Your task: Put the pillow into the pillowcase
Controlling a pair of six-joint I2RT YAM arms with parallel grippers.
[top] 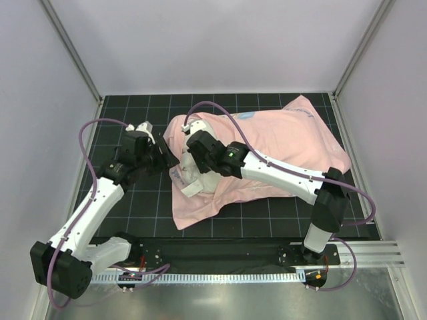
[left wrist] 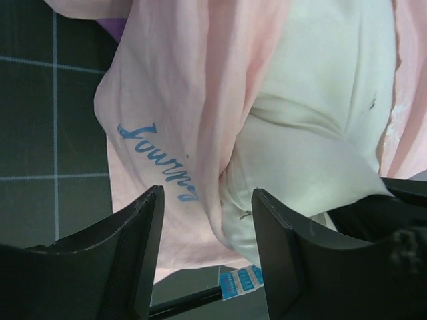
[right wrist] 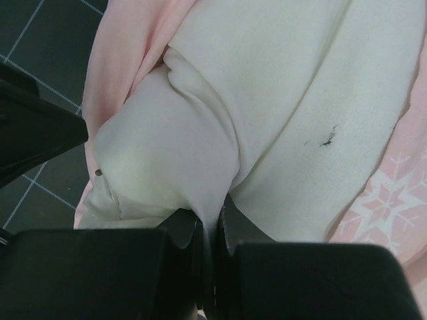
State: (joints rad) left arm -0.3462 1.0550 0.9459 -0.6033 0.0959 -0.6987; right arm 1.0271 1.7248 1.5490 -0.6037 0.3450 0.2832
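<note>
My right gripper [right wrist: 212, 213] is pinching the pillow [right wrist: 280, 100] to push it in; my left gripper [left wrist: 207, 220] is hanging open by the pillowcase [left wrist: 173, 80] edge, ready to grab

pillowcase [top: 280, 137] mouth plugged by bunched pillow [top: 200, 180], right end effector [right wrist: 212, 223] pinching it; mat [top: 267, 223] at near edge free.

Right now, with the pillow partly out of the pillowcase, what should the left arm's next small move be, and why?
Probably close the left gripper on the pillowcase edge: its fingers stand open with the pink fabric between them. The right gripper is pinched shut on a fold of the pillow, whose end pokes out, so holding the case should help the push.
</note>
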